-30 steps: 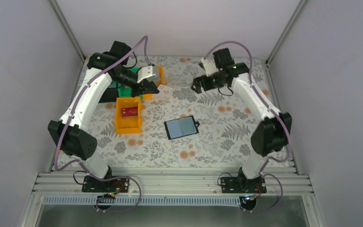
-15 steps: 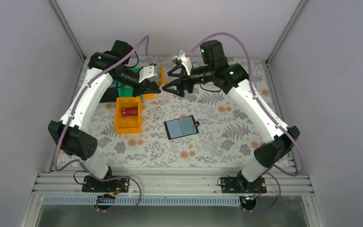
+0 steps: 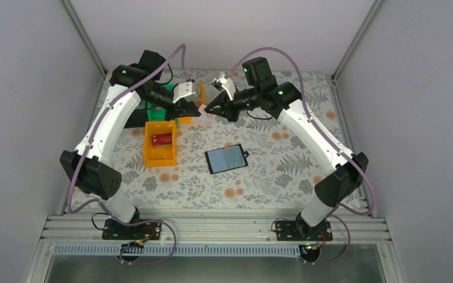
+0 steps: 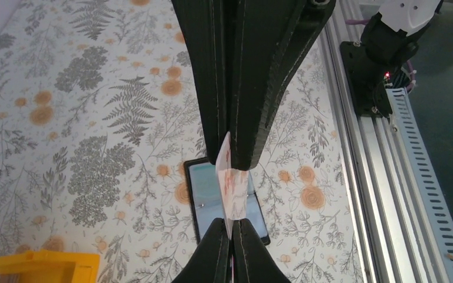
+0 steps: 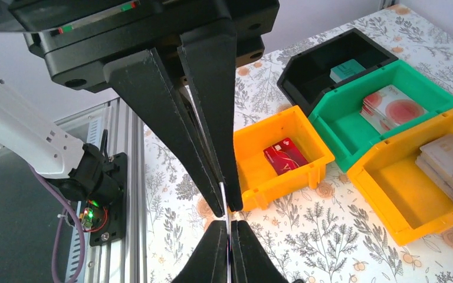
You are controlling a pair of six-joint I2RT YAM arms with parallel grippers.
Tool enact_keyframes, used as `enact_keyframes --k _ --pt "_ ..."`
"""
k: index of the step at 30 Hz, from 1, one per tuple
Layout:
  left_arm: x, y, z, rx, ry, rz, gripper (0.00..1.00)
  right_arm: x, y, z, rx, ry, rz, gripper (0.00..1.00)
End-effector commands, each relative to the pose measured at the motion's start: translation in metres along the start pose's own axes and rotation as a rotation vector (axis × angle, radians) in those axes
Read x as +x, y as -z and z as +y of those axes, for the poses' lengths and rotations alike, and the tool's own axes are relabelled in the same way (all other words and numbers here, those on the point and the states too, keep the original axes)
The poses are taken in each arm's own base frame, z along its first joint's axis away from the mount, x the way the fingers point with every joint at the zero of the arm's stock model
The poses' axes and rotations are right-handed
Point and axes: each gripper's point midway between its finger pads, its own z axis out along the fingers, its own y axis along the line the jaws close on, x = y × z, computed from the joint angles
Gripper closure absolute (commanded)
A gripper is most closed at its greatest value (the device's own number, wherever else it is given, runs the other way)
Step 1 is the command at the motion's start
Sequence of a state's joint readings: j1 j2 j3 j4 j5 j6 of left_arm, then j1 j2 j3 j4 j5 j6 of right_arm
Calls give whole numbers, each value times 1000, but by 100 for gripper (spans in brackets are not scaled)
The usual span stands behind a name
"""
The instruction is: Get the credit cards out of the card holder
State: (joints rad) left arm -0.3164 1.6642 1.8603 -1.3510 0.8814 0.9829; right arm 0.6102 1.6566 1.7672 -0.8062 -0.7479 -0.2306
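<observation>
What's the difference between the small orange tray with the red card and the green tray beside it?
The small orange tray holds a single red card; the green tray holds a few whitish cards with red rounds. The green tray sits in a row between a black tray and a second orange tray; the small orange tray stands outside that row. Both are open-topped plastic bins with cards lying flat inside.

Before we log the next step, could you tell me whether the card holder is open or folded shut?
Open: the card holder lies spread flat on the table, both pale blue-grey inner panels facing up.
</observation>
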Motion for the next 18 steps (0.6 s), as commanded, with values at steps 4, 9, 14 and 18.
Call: enact_keyframes --k 4,9,14,18 --pt "-23 14 37 -176 82 -42 1 -17 14 -31 60 -197 -105 96" --pt "-66 80 74 -549 -143 -78 0 -15 34 -120 78 -815 -286 96" --pt "-99 84 73 -780 -510 -32 0 -50 76 -143 222 -960 -578 96" --pt "-105 48 96 -1017 -730 63 0 -58 104 -153 309 -1098 -729 96"
